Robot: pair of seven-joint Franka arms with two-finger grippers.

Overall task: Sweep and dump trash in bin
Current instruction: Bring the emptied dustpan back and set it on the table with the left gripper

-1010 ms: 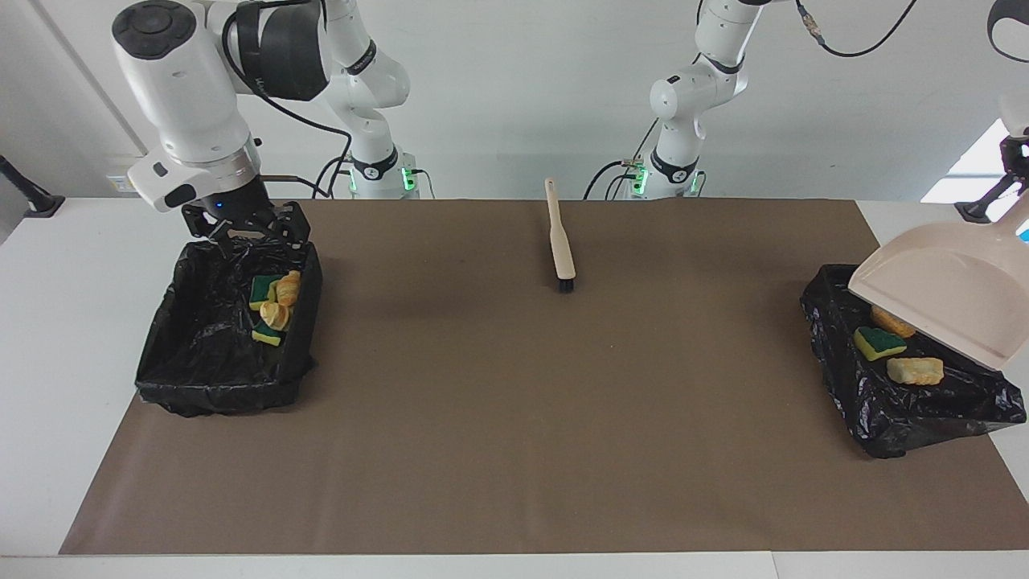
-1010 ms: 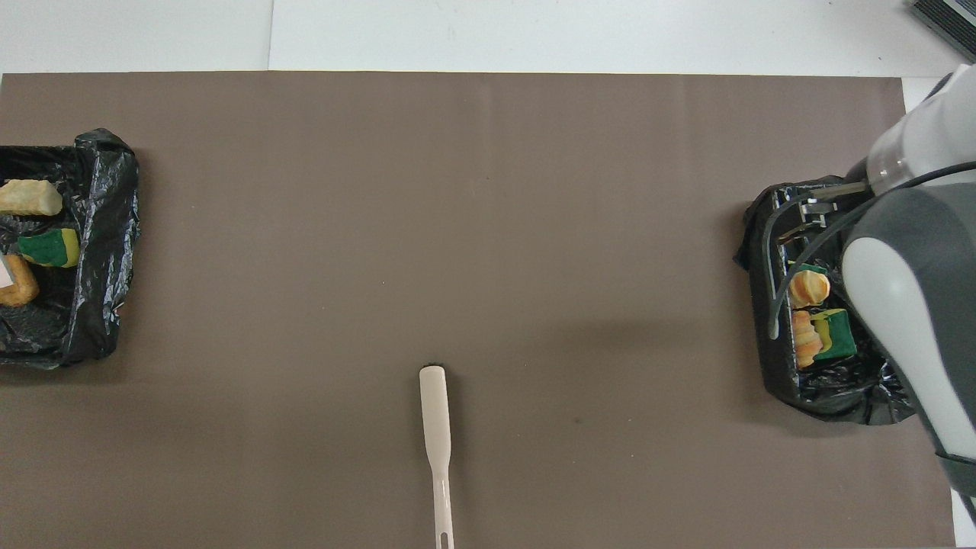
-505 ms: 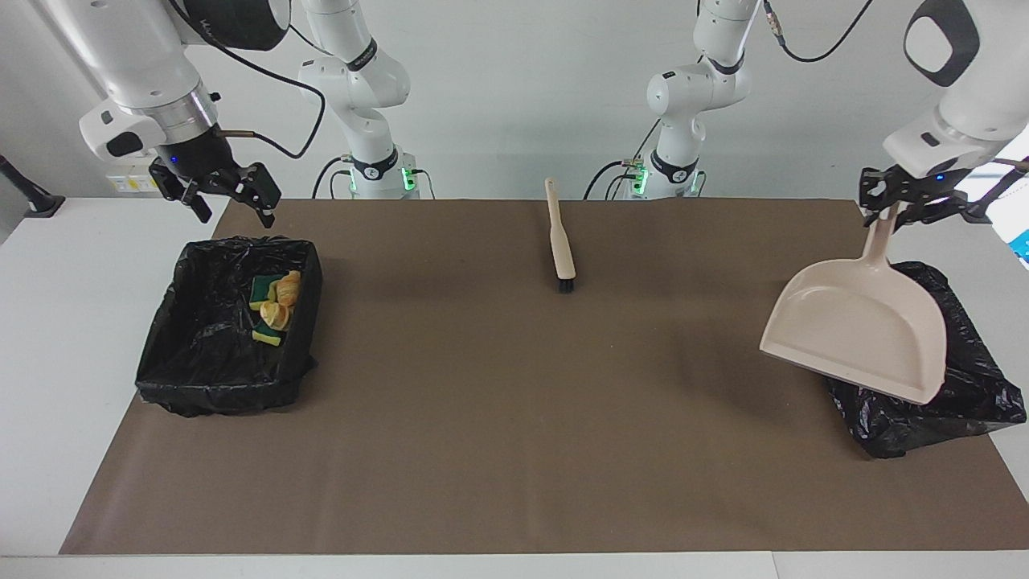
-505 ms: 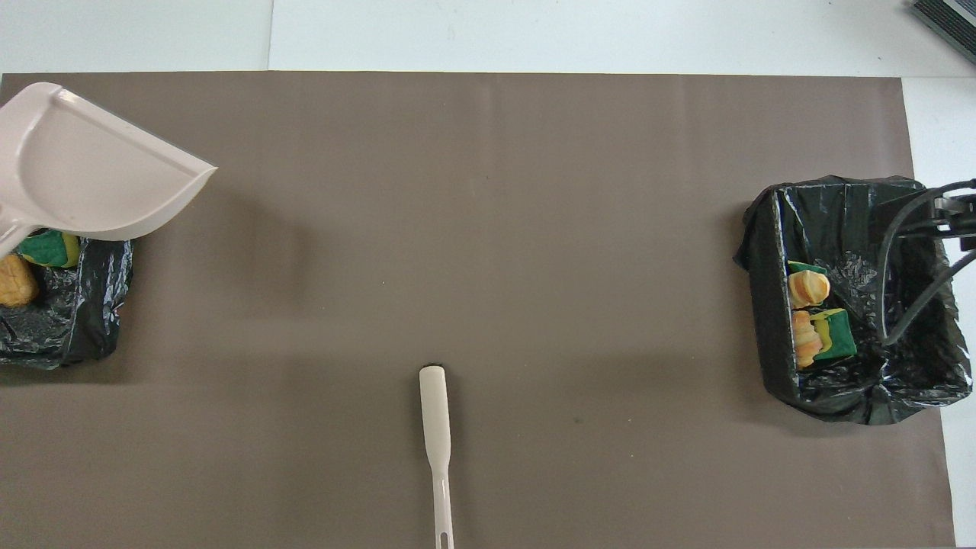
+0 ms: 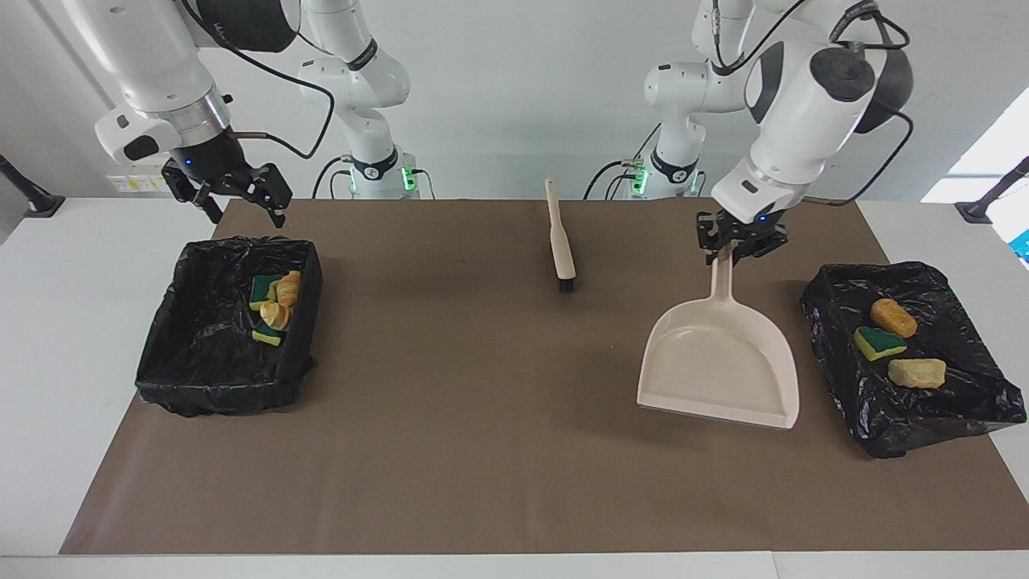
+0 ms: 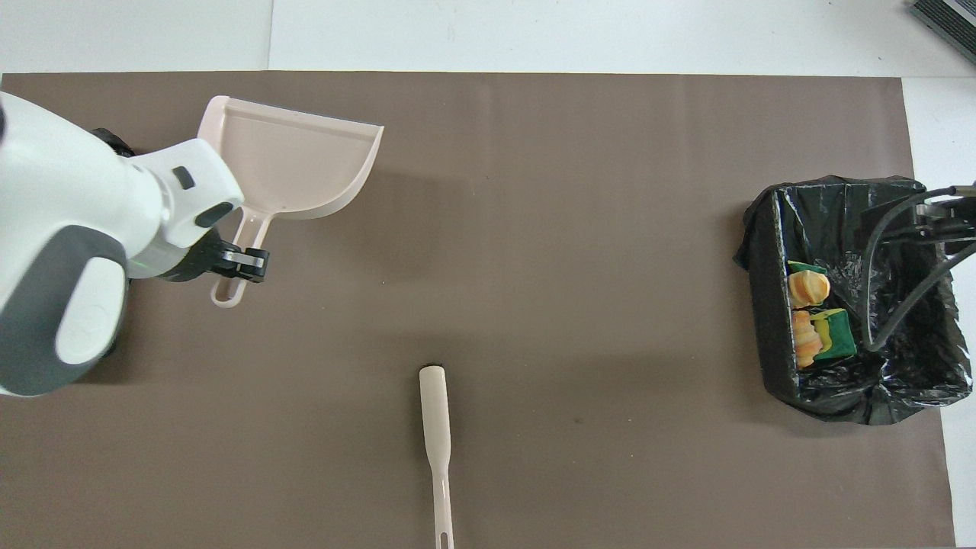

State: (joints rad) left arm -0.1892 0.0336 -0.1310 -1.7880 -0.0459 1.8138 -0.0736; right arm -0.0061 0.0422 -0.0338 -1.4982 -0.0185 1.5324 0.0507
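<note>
We saw the right hand raised with its fingers spread wide, holding nothing, over the edge of the bin at the right arm's end of the worktop. In that black-lined bin lay four scraps of trash, sponge pieces and pastries, bunched against one wall. A brush lay flat on the brown mat midway along, near the robots. The left hand pinched the handle of the beige dustpan, which hung empty, tilted well above the mat, beside the second bin. In that bin, at the left arm's end, we counted three more scraps: a pastry, a green-backed sponge and a pale piece.
</note>
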